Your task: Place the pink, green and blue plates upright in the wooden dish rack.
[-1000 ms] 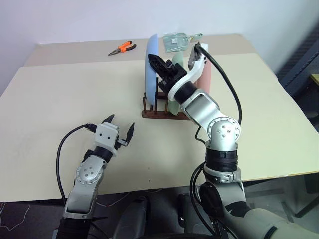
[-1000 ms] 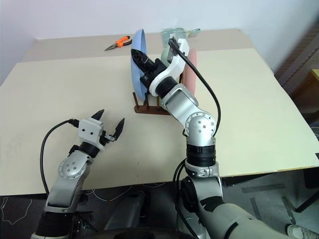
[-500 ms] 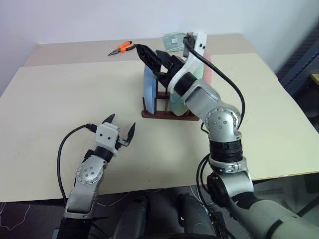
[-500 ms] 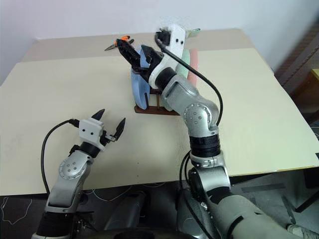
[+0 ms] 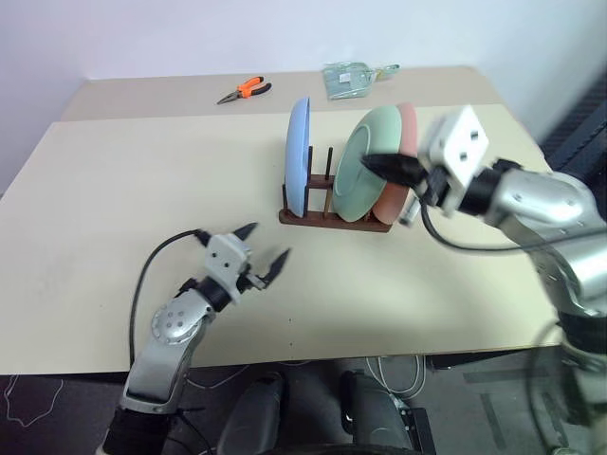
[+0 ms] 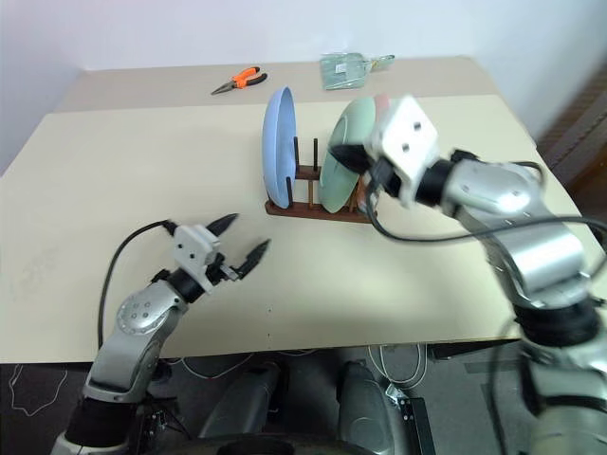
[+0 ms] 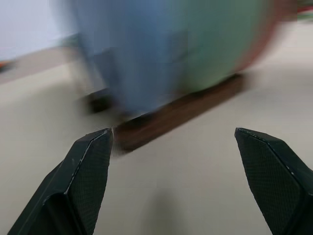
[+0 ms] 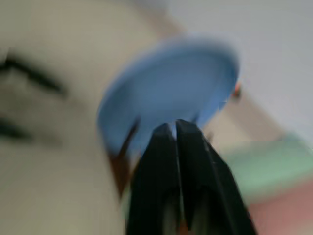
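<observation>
A: Starting at the left, what is the left gripper [image 5: 257, 254] doing?

B: It hangs over the near left of the table [image 5: 114, 199] with its two black fingers spread wide and nothing between them. In its wrist view the rack and plates lie ahead of the parted tips.

A: And the rack?

B: The wooden dish rack [image 5: 332, 214] sits around the middle of the table. The blue plate [image 5: 299, 156] stands on edge at its left end, close to vertical. Then a gap with bare pegs, then the green plate [image 5: 368, 162], also up on its rim but leaning back to the right against the pink plate [image 5: 406, 161], which is at the right end, mostly hidden.

A: The right gripper [image 5: 381, 167]?

B: Just in front of the green plate, fingers pressed together, empty. Whether it touches the plate I cannot tell.

A: So how far along?

B: I'd judge it nearly done: all three plates are in the rack on edge. What remains is setting the leaning pair upright and drawing the arm clear.

A: Anything else?

B: Orange pliers [image 5: 243, 90] and a clear packet [image 5: 351, 77] at the far edge, well apart.
</observation>
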Controlling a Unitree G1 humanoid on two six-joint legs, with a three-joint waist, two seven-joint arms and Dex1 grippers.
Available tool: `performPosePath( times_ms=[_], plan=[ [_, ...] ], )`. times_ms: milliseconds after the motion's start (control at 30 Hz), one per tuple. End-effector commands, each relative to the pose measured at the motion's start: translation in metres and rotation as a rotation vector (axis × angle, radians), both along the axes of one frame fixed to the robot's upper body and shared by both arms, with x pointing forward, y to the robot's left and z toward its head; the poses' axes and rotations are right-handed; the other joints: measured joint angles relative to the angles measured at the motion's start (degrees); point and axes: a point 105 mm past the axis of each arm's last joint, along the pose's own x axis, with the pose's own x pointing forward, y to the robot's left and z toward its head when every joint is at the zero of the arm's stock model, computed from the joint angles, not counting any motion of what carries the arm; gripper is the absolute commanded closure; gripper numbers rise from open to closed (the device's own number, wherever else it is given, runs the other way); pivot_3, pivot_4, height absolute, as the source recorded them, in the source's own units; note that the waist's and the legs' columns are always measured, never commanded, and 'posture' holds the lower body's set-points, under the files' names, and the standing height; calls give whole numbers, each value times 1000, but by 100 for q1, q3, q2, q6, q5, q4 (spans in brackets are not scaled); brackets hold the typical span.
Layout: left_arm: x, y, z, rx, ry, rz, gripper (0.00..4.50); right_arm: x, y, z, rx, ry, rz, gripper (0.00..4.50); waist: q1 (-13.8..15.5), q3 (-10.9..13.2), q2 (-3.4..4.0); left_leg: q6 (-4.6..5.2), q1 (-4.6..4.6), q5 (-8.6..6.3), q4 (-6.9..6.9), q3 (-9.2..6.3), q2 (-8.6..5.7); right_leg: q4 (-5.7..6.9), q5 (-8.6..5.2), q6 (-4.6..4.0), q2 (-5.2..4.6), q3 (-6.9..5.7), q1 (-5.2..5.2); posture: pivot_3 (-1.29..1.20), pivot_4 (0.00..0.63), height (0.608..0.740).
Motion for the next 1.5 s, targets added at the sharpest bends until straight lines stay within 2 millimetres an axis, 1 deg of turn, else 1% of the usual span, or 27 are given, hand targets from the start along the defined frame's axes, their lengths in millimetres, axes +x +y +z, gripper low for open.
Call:
performPosePath(
  times_ms=[33,133,267,500,767,967,1233,1300,1367,1433,1500],
  plan=[
    [-10,-13,12,-1,-6,-116,409,-10,-3,8,-83,-80,-1,4479,-26,-1,1,0,3,0,0,6,6,1,-1,-3,0,0,0,0,150,739],
    [-10,-18,17,0,-3,-161,409,-10,-3,-3,-106,-50,-12,4479,-19,-1,1,0,4,0,1,12,16,1,-6,-16,3,0,0,0,150,739],
    [-5,-17,24,-3,-25,-153,409,-3,-3,-16,-145,-28,-47,4479,41,0,0,1,1,-1,6,15,15,-1,-5,-16,3,1,0,0,150,739],
    [-7,-15,27,-17,-27,-140,409,9,-1,-25,-184,-42,-79,4479,48,0,-1,5,0,-3,6,16,14,-5,-5,-17,1,1,0,0,150,739],
    [-9,-12,25,-19,-22,-122,409,14,12,-24,-180,-74,-47,4479,47,0,0,5,0,-3,6,15,14,-5,-5,-17,2,1,0,0,150,739],
    [-9,-12,24,-17,-19,-116,409,14,25,-14,-157,-128,-9,4479,36,-1,0,5,1,-3,6,17,14,-5,4,-4,3,3,-1,0,150,739],
    [-9,-12,23,-15,-17,-110,409,14,26,-13,-169,-141,-4,4479,48,-1,0,4,1,-3,6,15,14,-4,4,-3,4,2,0,0,150,739],
    [-7,-9,22,-11,-15,-95,409,9,22,-10,-150,-129,9,4479,45,-1,0,4,1,-3,6,15,14,-4,5,-3,4,2,-1,0,150,739],
    [-4,-2,19,-4,-7,-63,409,-1,17,-5,-107,-104,43,4479,49,-1,0,5,1,-3,6,15,14,-4,5,-2,4,2,0,0,150,739],
    [-1,11,13,7,12,-14,409,-14,10,-6,-41,-25,79,4479,54,-1,-1,5,1,-3,5,15,14,-4,5,-2,4,2,0,0,150,739],
    [2,27,2,36,36,44,409,-25,-1,-15,33,91,93,4479,63,-2,-3,6,1,-4,5,13,14,-6,5,-2,4,2,1,0,150,739]
  ],
)
